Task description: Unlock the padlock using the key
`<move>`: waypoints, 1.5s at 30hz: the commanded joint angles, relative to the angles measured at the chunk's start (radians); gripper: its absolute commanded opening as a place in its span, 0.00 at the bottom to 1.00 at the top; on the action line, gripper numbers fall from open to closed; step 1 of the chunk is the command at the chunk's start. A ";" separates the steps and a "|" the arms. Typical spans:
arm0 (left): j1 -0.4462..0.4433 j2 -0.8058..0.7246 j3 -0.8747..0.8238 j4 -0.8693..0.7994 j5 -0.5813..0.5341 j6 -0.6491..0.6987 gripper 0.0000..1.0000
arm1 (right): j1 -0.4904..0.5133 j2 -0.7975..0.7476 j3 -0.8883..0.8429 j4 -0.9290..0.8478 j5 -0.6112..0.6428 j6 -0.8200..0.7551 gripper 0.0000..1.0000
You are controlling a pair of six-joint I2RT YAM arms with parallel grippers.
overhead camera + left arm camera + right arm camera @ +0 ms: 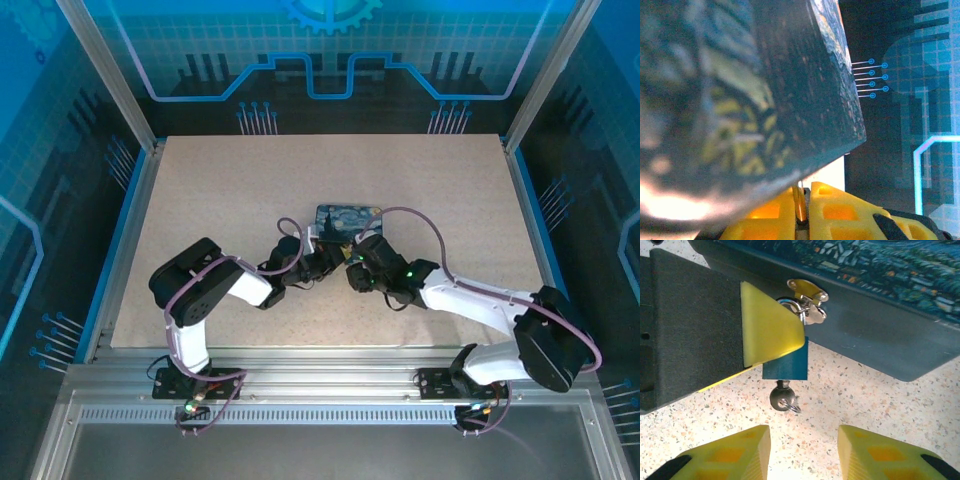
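- low in the right wrist view, the right gripper [805,452] has its two yellow fingers [727,455] set well apart, with nothing between them. bare speckled table [865,400] shows under the gap.
- just above that gap, centre frame, is the key [782,396]. it has a round dark head with a small wire ring and sits in the bottom of the padlock [787,367]. it is clear of the right fingers.
- the padlock is a small block that reads blue-teal here and hangs upright. its silver shackle [785,302] passes through a brass-coloured latch tab [807,287] on the side of the tin [880,335].
- bottom of the left wrist view, the left gripper [802,200] has its fingers pressed nearly together, with a thin brass-coloured strip pinched in the slit. the tin's dark painted side is blurred above.
- left of the right wrist view, one left finger lies across the padlock's upper left corner. this reads as a grip on the padlock.
- centre of the top view, both grippers meet nose to nose at the tin's near edge.
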 commanded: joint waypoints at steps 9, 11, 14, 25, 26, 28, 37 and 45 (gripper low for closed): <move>0.002 0.022 -0.015 -0.034 -0.016 0.057 0.00 | -0.042 -0.040 -0.071 0.027 -0.046 0.068 0.41; 0.003 0.023 -0.020 -0.047 -0.021 0.060 0.00 | -0.050 -0.038 -0.080 0.038 -0.057 0.077 0.41; 0.003 0.023 -0.030 -0.049 -0.027 0.060 0.01 | -0.064 -0.033 -0.089 0.060 -0.079 0.083 0.40; 0.003 0.004 -0.044 -0.066 -0.036 0.052 0.24 | -0.130 0.086 -0.052 0.140 -0.185 0.094 0.33; 0.003 0.001 -0.045 -0.066 -0.032 0.051 0.24 | -0.134 0.097 -0.044 0.144 -0.191 0.095 0.32; 0.003 -0.012 -0.050 -0.071 -0.033 0.053 0.23 | -0.144 0.120 -0.031 0.157 -0.202 0.099 0.30; 0.008 -0.073 -0.064 -0.108 -0.038 0.081 0.21 | -0.171 0.161 0.013 0.158 -0.203 0.100 0.32; 0.014 -0.136 -0.095 -0.144 -0.048 0.100 0.30 | -0.109 0.142 0.012 0.110 -0.136 0.067 0.39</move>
